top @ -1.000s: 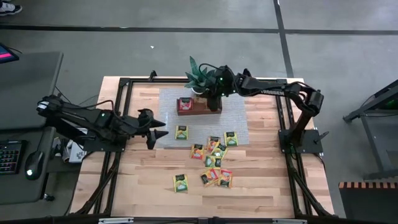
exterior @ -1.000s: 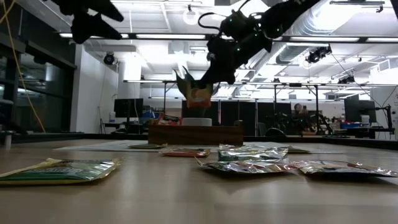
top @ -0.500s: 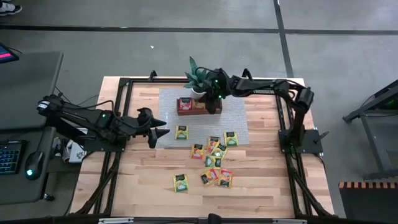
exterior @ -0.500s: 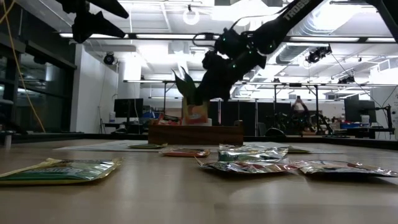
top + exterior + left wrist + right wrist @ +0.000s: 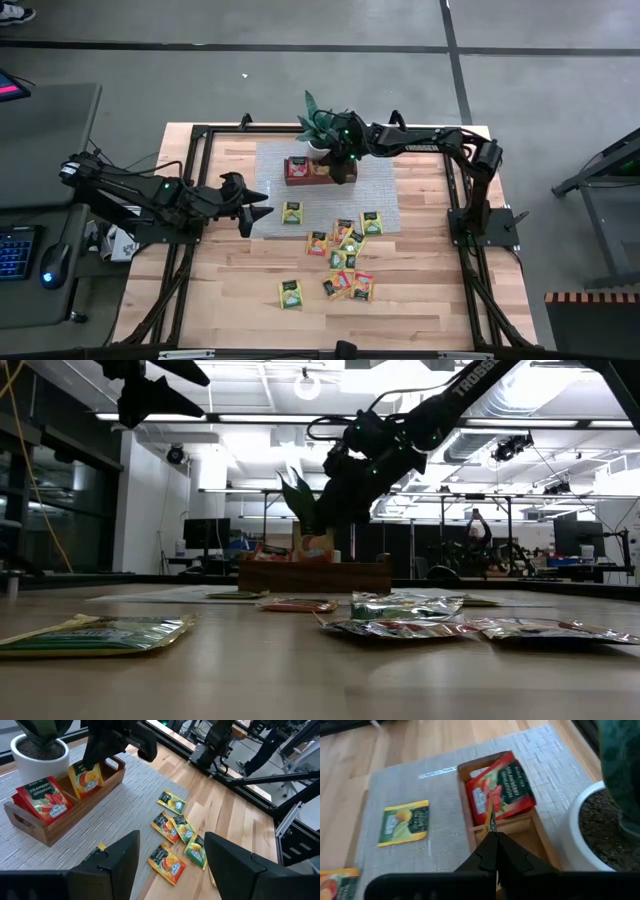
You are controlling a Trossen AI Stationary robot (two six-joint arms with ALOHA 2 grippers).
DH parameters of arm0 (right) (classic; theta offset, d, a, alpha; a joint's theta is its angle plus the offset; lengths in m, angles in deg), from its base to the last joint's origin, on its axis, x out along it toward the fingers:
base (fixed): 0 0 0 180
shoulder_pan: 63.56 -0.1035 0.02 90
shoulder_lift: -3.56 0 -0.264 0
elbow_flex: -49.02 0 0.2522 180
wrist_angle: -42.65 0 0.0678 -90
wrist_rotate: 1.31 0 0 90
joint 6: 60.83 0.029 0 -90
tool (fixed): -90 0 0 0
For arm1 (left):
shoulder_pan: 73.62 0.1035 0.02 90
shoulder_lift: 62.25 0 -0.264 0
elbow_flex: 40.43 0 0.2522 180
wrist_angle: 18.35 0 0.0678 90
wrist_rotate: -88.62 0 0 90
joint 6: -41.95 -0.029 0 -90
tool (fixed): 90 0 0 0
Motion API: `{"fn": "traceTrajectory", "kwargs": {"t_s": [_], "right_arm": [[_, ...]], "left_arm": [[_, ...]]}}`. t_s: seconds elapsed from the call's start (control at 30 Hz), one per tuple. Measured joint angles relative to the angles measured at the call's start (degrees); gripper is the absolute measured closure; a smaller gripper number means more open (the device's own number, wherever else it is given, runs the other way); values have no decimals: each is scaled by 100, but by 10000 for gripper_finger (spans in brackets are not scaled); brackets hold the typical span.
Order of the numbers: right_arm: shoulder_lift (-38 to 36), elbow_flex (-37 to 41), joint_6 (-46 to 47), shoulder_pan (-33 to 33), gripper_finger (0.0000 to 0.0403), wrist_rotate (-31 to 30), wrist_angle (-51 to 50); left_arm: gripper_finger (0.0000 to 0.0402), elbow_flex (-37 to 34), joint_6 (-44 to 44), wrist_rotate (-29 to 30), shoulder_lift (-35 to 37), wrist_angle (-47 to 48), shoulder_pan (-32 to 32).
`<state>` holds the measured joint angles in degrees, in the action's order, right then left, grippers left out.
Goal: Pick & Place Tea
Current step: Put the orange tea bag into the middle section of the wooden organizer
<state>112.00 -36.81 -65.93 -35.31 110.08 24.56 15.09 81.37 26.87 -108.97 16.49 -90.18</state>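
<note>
While the right claw (image 5: 338, 165) holds an orange tea packet (image 5: 86, 778) pinched edge-on in its shut fingers, it stands low over the middle part of the wooden tray (image 5: 320, 171), beside the potted plant (image 5: 322, 128). To do this step well, I think the claw should lower the packet fully inside the compartment, upright, then let go without touching the red packets (image 5: 44, 801) in the next compartment. The left claw (image 5: 258, 212) waits above the table (image 5: 230, 290), its fingers partly open and holding nothing. The high view shows the loose tea (image 5: 345, 256) scattered on the table. The left wrist view shows the orange label.
</note>
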Motion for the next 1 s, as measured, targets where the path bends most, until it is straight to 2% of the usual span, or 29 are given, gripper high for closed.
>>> {"fn": "traceTrajectory", "kwargs": {"t_s": [0.13,0.67,0.83,1.0], "right_arm": [[0,-2,12,0,403,-267,35],[0,-1,33,-4,399,-197,164],[0,-2,149,-7,372,-278,162],[0,-2,236,-7,328,-446,162]], "left_arm": [[182,0,-29,0,0,-4,0],[182,0,-58,-74,0,5,0],[182,2,-101,-110,0,5,0],[182,2,-164,-177,0,3,0]]}}
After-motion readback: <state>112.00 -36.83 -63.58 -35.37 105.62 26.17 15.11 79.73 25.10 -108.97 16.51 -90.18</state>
